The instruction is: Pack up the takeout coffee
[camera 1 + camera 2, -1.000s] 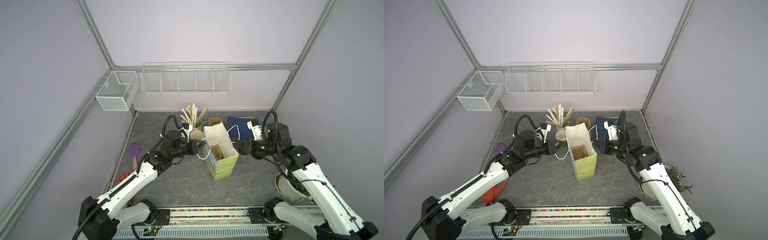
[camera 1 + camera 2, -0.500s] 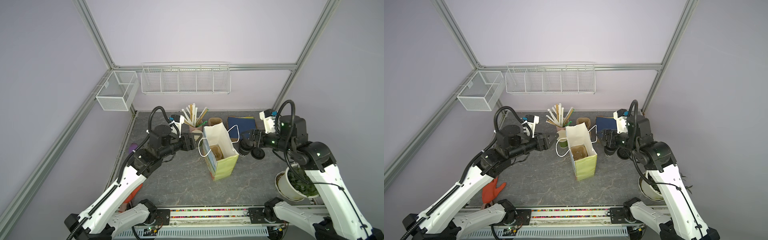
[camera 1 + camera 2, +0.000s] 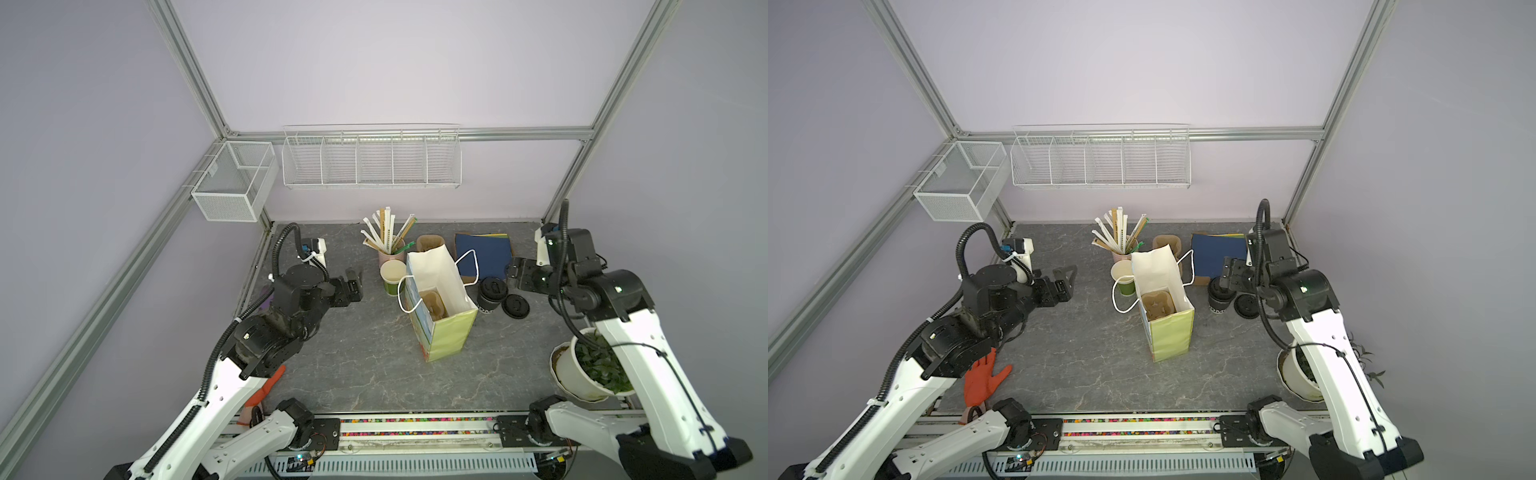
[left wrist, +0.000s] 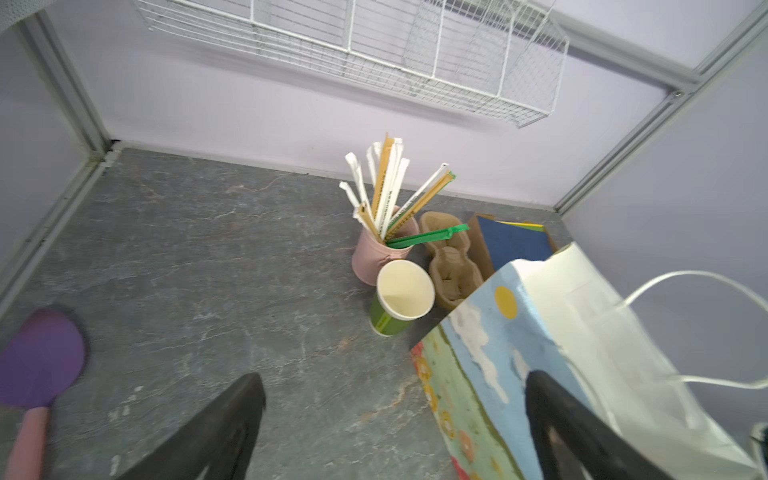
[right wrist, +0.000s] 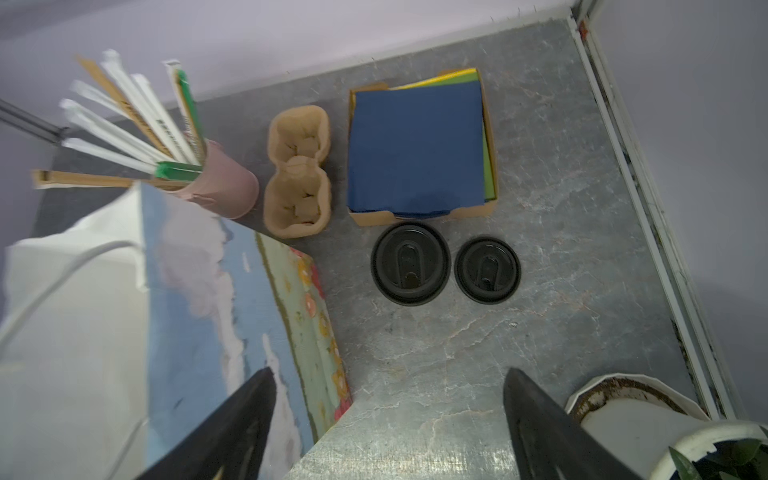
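Observation:
The takeout coffee (image 3: 489, 296) (image 3: 1220, 298) is a black paper cup with a black lid, standing just right of the open paper bag (image 3: 451, 332) (image 3: 1173, 332). In the right wrist view the coffee's lid (image 5: 410, 264) shows from above. A brown cup carrier (image 3: 432, 305) sits inside the bag. My right gripper (image 3: 517, 277) (image 3: 1231, 271) (image 5: 386, 415) hangs open above and to the right of the cup, holding nothing. My left gripper (image 3: 354, 282) (image 3: 1068, 279) (image 4: 395, 415) is open and empty, well left of the bag.
A loose black lid (image 3: 516, 306) (image 5: 487, 270) lies right of the coffee. Behind the bag stand a green cup (image 3: 392, 277), a pink cup of straws (image 3: 388, 249), a second carrier (image 5: 297, 174) and a napkin box (image 3: 484, 253). A plant pot (image 3: 582, 370) is at the right, an orange glove (image 3: 982, 378) at the left.
Both grippers were shut at the bag's top edges; they have opened and drawn back, the left one leftward, the right one rightward. The bag stands open on its own.

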{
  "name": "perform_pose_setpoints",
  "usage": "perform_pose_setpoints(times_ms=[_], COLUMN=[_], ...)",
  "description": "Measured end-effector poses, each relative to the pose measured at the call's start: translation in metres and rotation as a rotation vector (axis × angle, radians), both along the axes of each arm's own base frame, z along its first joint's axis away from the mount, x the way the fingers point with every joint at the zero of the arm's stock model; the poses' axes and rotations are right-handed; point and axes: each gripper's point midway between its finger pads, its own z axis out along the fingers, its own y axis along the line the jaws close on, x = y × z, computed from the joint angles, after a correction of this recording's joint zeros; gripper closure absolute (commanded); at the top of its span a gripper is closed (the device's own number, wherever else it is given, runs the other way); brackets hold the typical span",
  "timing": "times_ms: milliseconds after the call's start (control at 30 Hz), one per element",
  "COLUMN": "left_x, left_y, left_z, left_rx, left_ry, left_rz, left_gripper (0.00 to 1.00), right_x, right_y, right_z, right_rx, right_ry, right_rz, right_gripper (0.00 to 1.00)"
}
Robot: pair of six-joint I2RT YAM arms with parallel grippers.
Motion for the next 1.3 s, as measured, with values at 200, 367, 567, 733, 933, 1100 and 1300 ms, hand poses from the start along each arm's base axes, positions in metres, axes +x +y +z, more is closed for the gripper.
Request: perform_pose_setpoints(times_ms=[200, 367, 567, 733, 933, 1100, 1300], left_x=[0.003, -0.001, -0.003, -0.002, 0.001, 0.001, 0.002], left_y=[0.026, 0.047, 0.059, 0.060, 0.059, 0.058, 0.058], left_z=[-0.032, -0.031, -0.027, -0.028, -0.031, -0.032, -0.033], left_rx=[0.100, 0.120, 0.127, 0.138, 0.149, 0.152, 0.156], left_ry=[0.022, -0.014, -0.042, -0.041, -0.031, -0.029, -0.024], left_rz=[0.125, 0.206, 0.260, 0.274, 0.274, 0.273, 0.273], left_gripper=[0.00, 0.01, 0.00, 0.01, 0.00, 0.01, 0.00], right_x=[0.021, 0.027, 0.040, 0.042, 0.045, 0.049, 0.049], right_y=[-0.007, -0.005, -0.003, -0.004, 0.000, 0.004, 0.007], right_z=[-0.057, -0.064, -0.075, -0.099, -0.116, -0.127, -0.130], right_rx=[-0.038, -0.039, -0.065, -0.090, -0.092, -0.088, -0.078], right_ry=[0.217, 0.293, 0.355, 0.443, 0.500, 0.534, 0.546], right_rz=[-0.081, -0.100, -0.099, -0.100, -0.088, -0.077, -0.062], right_gripper=[0.12, 0.11, 0.12, 0.11, 0.04, 0.01, 0.08])
